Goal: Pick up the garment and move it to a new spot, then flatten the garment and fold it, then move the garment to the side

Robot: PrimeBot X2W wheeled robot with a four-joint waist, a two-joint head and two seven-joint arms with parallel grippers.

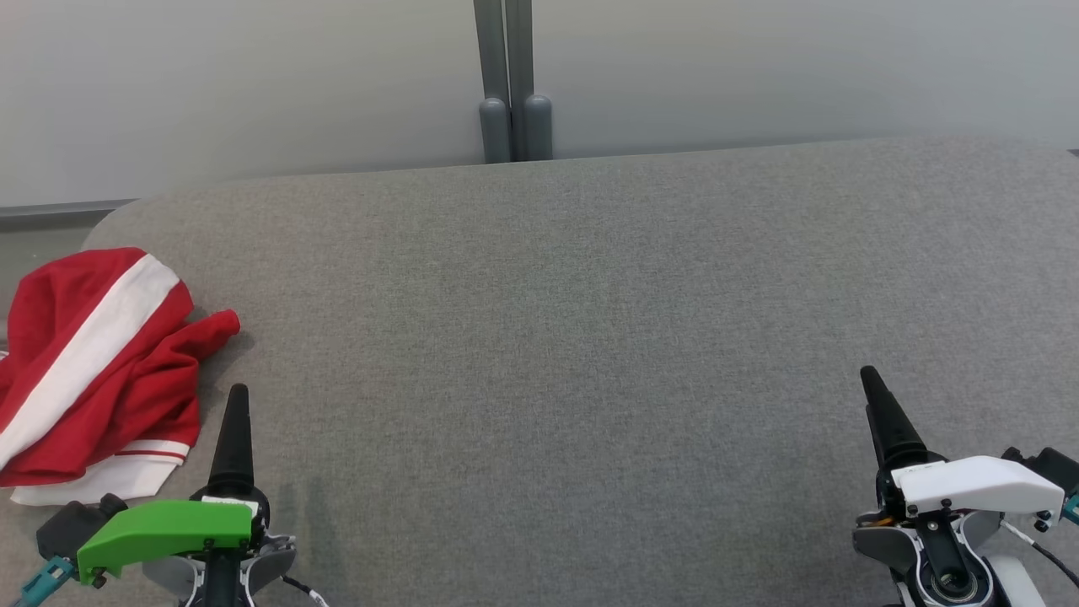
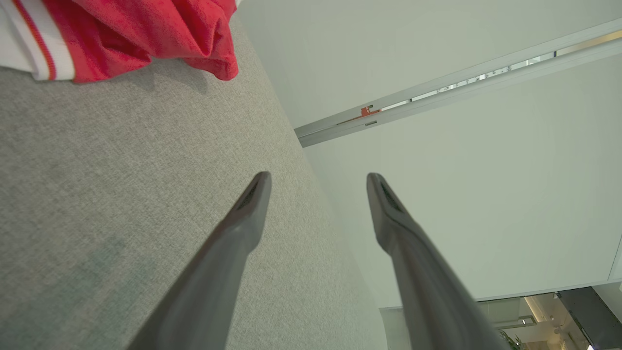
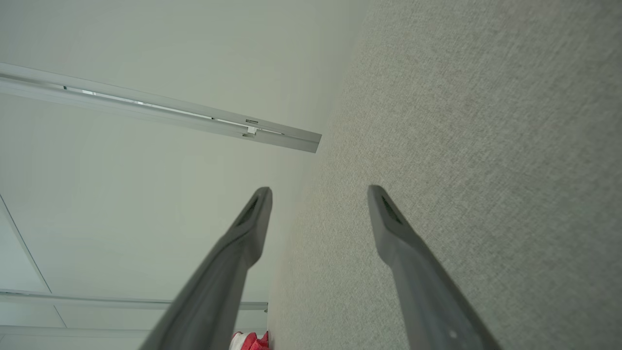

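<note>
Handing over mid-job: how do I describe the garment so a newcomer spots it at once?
Take the wide grey fabric surface and follow it to its left edge, just ahead of the left end effector. The garment lies crumpled there: bright red with a broad white stripe, the one coloured thing lying on the grey.

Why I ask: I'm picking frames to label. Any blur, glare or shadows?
Head view: even, soft light, faint shadow beside the crumpled red-and-white garment on the grey fabric surface; left wrist view: weave sharp, scene tilted; right wrist view: weave softer, no glare.
</note>
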